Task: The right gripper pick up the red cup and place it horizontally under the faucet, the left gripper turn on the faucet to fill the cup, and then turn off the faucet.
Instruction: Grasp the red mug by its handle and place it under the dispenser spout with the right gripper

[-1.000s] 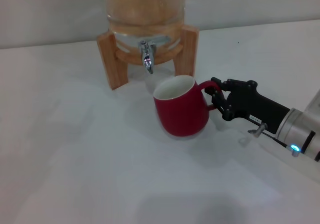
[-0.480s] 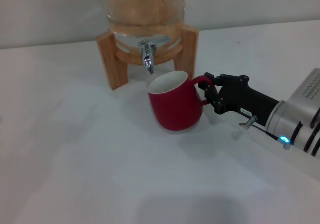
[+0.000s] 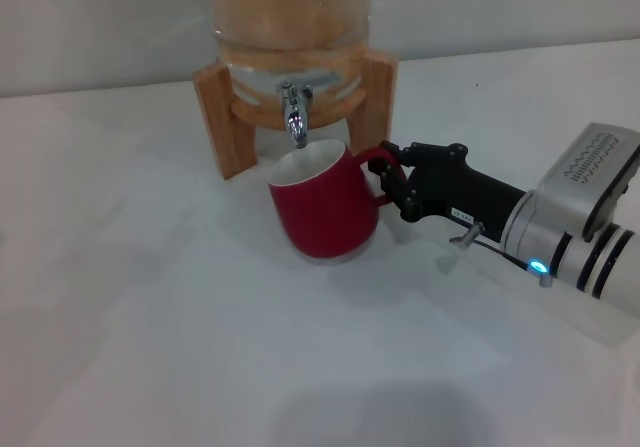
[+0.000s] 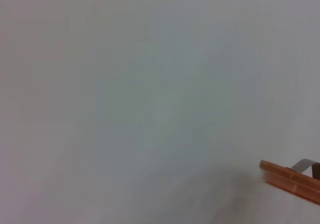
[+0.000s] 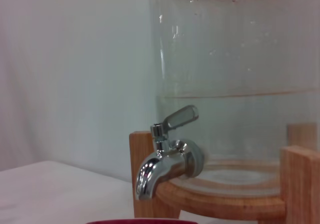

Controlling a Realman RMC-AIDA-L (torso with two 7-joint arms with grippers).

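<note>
Under faucet [image 3: 295, 117], red cup [image 3: 322, 205] w/ handle in right gripper [image 3: 392, 180] fingers.

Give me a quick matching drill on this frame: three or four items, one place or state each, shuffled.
Items:
1. red cup
2. faucet
3. right end effector
4. wooden stand

States:
A. chrome, just above the cup's rim
B. closed on the cup's handle
C. tilted just above the table, below the spout
D. holds the clear dispenser

Pairs: 1-C, 2-A, 3-B, 4-D
</note>
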